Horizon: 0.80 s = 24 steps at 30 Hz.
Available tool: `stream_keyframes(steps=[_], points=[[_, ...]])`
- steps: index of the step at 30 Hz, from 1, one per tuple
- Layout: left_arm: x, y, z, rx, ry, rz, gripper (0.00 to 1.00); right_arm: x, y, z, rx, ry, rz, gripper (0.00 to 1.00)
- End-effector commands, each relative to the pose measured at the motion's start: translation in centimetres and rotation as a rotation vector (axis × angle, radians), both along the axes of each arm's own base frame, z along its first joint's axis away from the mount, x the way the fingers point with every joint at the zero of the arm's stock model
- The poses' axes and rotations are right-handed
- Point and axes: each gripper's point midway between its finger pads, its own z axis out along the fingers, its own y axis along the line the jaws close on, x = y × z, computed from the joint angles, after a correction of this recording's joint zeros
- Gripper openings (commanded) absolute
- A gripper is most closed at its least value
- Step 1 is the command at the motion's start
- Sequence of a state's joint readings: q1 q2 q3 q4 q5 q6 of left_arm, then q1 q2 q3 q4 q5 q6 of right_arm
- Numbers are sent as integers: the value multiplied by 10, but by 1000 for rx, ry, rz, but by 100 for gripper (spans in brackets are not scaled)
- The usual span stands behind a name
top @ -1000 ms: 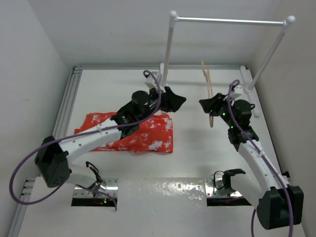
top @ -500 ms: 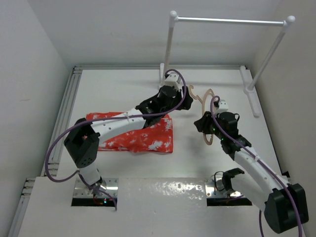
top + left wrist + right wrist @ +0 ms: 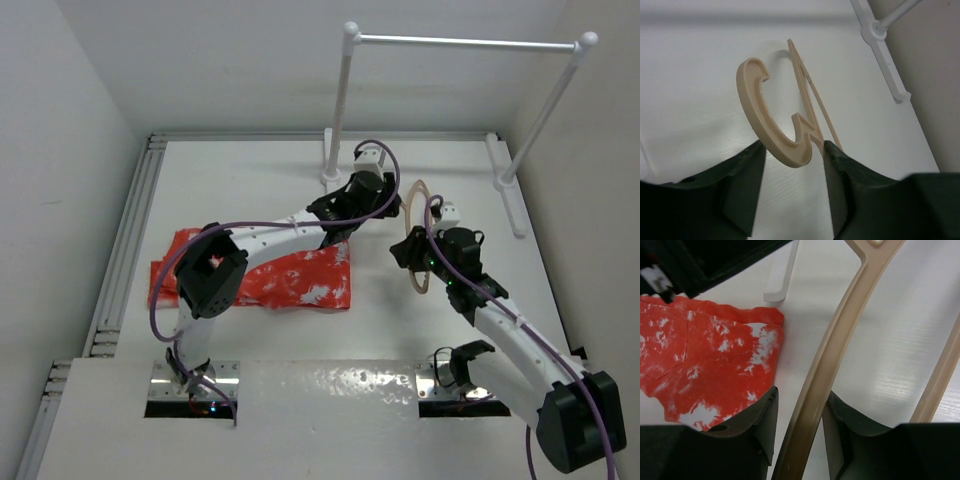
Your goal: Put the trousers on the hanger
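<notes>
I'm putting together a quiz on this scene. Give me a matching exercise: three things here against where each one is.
Things:
1. red-orange speckled fabric trousers
2. pale tan wooden hanger
3. white metal rail

Places:
a. standing upright at the far side of the table
b. gripped by the right claw
c. lying flat on the table

Pairs: 1-c, 2-b, 3-a

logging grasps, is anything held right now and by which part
The right pincer grips the hanger by one curved shoulder bar. The left pincer straddles its hook; a grip there cannot be told. The trousers lie unheld.
</notes>
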State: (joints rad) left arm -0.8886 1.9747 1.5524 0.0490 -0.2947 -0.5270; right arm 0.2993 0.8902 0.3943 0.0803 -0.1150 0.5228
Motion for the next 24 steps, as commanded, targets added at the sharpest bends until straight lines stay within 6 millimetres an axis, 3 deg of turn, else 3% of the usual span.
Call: stream_keyframes(steps=[1, 3, 5, 6, 13, 14, 15, 17, 19, 20, 24], points=[[8, -8, 23, -87, -30, 13, 43, 1, 5, 12, 15, -68, 25, 0], [9, -5, 22, -111, -34, 31, 25, -2, 6, 7, 16, -51, 34, 0], [8, -1, 19, -117, -37, 39, 14, -3, 5, 4, 21, -43, 28, 0], [9, 3, 24, -125, -51, 58, 0, -4, 5, 3, 26, -42, 25, 0], [-1, 34, 24, -148, -86, 124, 0, -17, 4, -13, 38, 1, 23, 0], [-7, 39, 10, -133, -71, 125, 0, -19, 3, -13, 43, 4, 22, 0], [-10, 42, 21, -175, -88, 127, 0, -22, 3, -16, 44, 29, 17, 1], [-18, 50, 5, -174, -69, 128, 0, -25, 1, -19, 41, 39, 15, 12], [-21, 55, 8, -202, -75, 138, 0, -31, 2, -21, 43, 43, 33, 0], [-24, 59, 1, -197, -67, 142, 0, -33, 3, -22, 45, 48, 38, 0], [-25, 57, 4, -222, -73, 133, 0, -37, 6, -27, 64, 64, 49, 0]])
